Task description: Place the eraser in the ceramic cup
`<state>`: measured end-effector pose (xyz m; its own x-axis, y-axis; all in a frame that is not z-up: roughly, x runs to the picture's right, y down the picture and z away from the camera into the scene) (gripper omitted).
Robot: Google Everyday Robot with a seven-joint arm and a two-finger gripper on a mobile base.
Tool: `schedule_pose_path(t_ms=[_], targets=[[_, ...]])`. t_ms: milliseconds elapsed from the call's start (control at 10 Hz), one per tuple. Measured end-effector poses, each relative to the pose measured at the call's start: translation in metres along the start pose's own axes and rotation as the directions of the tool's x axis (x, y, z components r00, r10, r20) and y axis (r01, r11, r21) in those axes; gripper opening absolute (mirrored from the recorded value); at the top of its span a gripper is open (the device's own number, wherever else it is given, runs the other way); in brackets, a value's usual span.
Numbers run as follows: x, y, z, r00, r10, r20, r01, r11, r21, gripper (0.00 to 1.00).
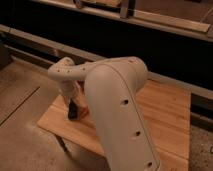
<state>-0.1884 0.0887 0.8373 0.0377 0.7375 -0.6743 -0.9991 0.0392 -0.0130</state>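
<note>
At the left end of the worktop (54,122) my fingers (73,110) are closing on the dark eraser over the wood, its long axis upright, an orange-red stick (83,111) just beside them.

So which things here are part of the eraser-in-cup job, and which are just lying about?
Job:
- the gripper, low over the wooden table
- the eraser, upright between the gripper's fingers
- ceramic cup: not in sight

Lying about:
- an orange-red object beside the gripper
</note>
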Motion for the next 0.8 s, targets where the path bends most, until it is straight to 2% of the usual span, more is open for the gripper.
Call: schedule_pose_path(t_ms=[100, 300, 500, 800], targets=[[-0.001, 0.001, -0.003, 1.0, 0.002, 0.01, -0.002, 1.0, -0.005, 0.02], [-0.01, -0.007, -0.027, 0.997, 0.016, 0.074, -0.017, 1.0, 0.001, 0.0], [-0.016, -0.027, -0.066, 0.987, 0.038, 0.155, -0.043, 0.999, 0.028, 0.0], [-0.009, -0.057, -0.102, 0.974, 0.075, 0.213, -0.089, 0.994, 0.06, 0.0]])
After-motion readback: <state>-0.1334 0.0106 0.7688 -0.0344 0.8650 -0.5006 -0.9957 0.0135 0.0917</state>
